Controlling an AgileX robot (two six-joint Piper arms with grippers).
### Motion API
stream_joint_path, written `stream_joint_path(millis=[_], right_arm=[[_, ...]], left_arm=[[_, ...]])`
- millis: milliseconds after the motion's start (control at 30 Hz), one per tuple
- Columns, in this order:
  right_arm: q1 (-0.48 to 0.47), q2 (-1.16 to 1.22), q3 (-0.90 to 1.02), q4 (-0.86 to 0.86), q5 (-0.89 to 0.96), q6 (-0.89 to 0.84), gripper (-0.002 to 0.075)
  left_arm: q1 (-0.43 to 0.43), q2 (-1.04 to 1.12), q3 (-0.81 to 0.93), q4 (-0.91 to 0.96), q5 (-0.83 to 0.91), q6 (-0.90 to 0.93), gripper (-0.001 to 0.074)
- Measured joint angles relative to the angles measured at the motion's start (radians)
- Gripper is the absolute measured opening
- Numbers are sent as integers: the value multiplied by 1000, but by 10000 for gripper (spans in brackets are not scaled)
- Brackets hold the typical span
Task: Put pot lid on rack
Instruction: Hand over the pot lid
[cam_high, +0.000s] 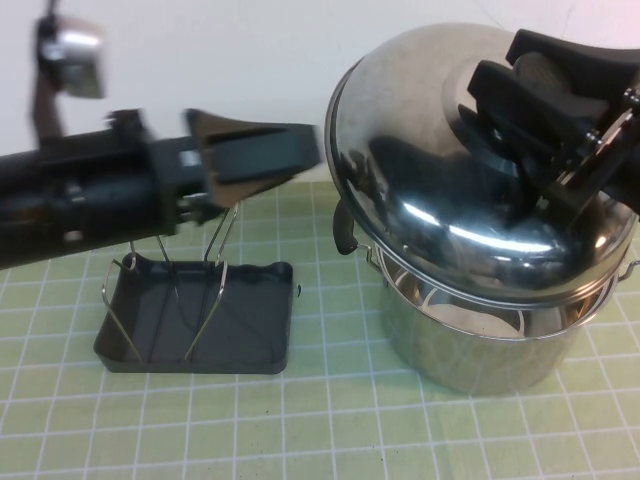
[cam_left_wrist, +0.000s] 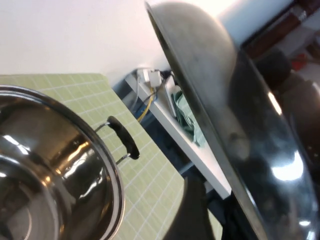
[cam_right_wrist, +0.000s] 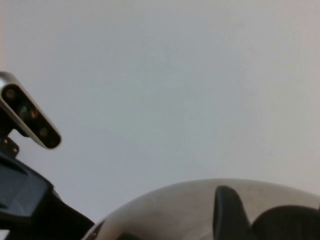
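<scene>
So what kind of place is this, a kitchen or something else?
Probably a robot test bench, not a kitchen. The steel pot and rack sit on a green gridded mat before a plain white wall. The right gripper holds the tilted pot lid; the left gripper hovers above the rack.

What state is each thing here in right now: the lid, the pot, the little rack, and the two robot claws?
Pot lid: lifted off the pot, tilted, held at its knob.
Pot: upright on the mat, uncovered.
Rack: flat on the mat, prongs up, nothing in it.
Right gripper: at the lid's top, jaws shut on the knob.
Left gripper: hovering above the rack, jaws open, holding nothing.
</scene>
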Motion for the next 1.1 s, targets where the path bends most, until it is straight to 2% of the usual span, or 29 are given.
stream_joint_path(millis=[200,433,500,667,800,933,1100], right_arm=[[0,0,0,9,-32,-4,335],[0,0,0,-26,-38,-4,335],[-4,0,0,-28,-39,-7,335],[-6,0,0,-17,-35,-11,335],[-8,0,0,-17,-19,-3,346],[-8,0,0,-28,6,-1,410],[-3,-18,0,-63,9,-4,428]], left_arm=[[-160,79,-92,-5,-114,41,519],[-244,169,-213,-7,-135,48,506],[-253,187,-237,-10,-137,46,454],[-257,189,-255,-30,-104,33,179],[-258,189,-257,-25,-100,43,173],[-262,189,-275,3,-96,52,109],[-234,158,-276,27,-140,128,111]])
